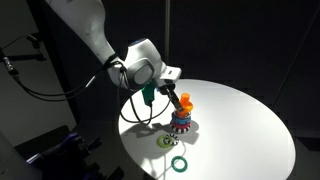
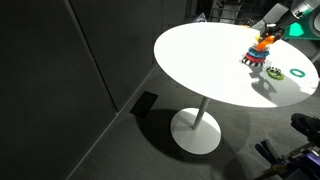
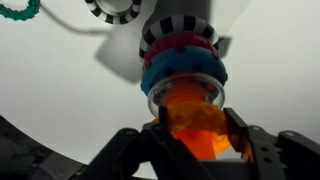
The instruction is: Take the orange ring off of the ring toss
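I'm clamping the gripper (image 3: 195,130) on the orange ring (image 3: 195,112) by its rim, bottom centre of wrist view. Guessing light, stiff, slippery plastic, so I'm squeezing gently.

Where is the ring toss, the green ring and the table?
ring toss (image 1: 182,124): exterior view, its stacked coloured rings
green ring (image 1: 174,163): exterior view, its band
table (image 1: 245,125): exterior view, bare white top

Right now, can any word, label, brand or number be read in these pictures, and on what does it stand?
None. No text shows on the ring toss, the loose rings, the table or the end effector; the arm is too blurred to tell.
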You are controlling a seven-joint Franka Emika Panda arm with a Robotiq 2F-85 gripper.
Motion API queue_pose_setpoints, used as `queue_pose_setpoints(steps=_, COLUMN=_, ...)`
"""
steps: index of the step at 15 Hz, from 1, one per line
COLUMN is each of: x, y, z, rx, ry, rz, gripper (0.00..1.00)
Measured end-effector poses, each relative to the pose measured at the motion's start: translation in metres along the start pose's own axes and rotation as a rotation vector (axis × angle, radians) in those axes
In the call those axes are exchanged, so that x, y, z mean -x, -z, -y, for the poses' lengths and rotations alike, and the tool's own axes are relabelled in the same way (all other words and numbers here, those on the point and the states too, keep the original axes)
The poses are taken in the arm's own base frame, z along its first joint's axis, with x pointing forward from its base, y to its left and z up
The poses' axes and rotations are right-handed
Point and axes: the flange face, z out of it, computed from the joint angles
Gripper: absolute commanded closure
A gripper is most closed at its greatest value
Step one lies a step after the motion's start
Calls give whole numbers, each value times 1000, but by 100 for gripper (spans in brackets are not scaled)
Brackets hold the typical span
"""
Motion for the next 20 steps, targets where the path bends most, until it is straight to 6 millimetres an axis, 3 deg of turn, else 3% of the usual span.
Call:
queue_pose_setpoints(steps=8, x=-24, y=34, z=-1, rx=-25, ry=-29, rz=-41, gripper=52)
queue_pose_setpoints(steps=14, x=-38, y=78, z=10, rx=-66, ry=-41, rz=-63, gripper=52)
queue_pose_setpoints(steps=17, x=-40, y=93, z=16, rx=-87, ry=-37, rz=-73, gripper=61)
queue_pose_setpoints(steps=20, x=-43, y=95, z=12, rx=-81, ry=-45, rz=-98, gripper=69)
